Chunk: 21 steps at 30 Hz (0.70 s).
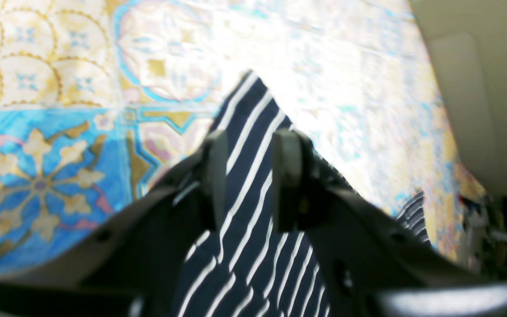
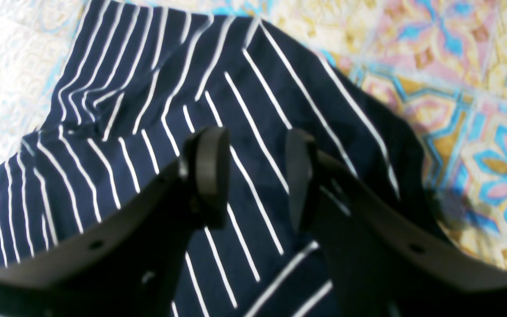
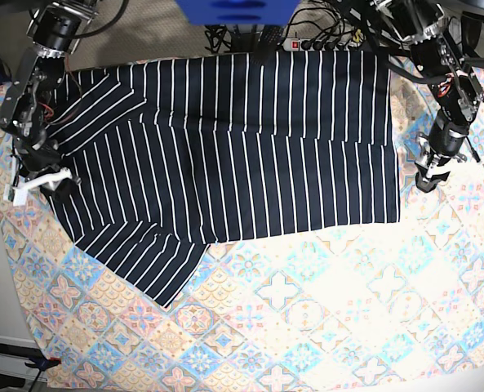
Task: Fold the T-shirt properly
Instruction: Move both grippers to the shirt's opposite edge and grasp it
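- Looking down from above, the T-shirt (image 3: 242, 147) lies spread on the patterned cloth (image 3: 307, 318) that covers the counter, with one sleeve (image 3: 148, 261) sticking out at the near side
- The left hand (image 3: 431, 175) sits at the shirt's side edge; its fingers (image 1: 286, 176) stand a little apart with striped cloth below them, not pinched shut
- The right hand (image 3: 42, 181) is over the other end, fingers (image 2: 211, 171) part open above the stripes, holding nothing that I can see
- To do this well, I think each hand should get low, grab only a corner, and lift both ends together
- Pulling unevenly could bunch the shirt
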Tool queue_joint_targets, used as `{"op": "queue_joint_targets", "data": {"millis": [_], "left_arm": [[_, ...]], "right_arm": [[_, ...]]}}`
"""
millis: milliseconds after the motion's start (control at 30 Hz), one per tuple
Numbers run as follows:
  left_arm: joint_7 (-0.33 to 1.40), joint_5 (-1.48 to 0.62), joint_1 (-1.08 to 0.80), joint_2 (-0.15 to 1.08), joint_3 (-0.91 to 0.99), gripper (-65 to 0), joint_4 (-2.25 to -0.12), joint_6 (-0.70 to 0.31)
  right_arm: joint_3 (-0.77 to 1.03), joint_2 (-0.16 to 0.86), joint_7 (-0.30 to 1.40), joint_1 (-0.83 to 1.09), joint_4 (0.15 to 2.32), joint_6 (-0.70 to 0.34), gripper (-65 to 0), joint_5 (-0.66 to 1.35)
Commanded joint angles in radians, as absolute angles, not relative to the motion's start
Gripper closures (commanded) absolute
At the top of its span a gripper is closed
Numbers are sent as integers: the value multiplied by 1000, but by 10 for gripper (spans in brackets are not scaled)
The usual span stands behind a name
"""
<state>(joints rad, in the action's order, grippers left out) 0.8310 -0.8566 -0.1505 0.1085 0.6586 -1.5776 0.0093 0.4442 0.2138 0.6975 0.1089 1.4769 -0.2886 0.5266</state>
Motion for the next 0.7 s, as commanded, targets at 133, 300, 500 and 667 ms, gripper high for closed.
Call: {"op": "queue_joint_targets", "data": {"millis": [133,300,500,667], "left_arm": [[822,-831,-25,151,657,-180,-1448,-1],[822,-822,77,222,573,-181,-1294,-1],[817,-822,174,271,475,-181,-1152,-1],[816,-820,222,277,437,-181,-1064,1]], "right_arm": [[438,217,679,73,1491,-295,-210,495],[440,217,677,73,1466,-295,-210,490],[438,217,650,73,1451,-295,-210,492],[438,217,645,77,1451,-295,-210,492]]}}
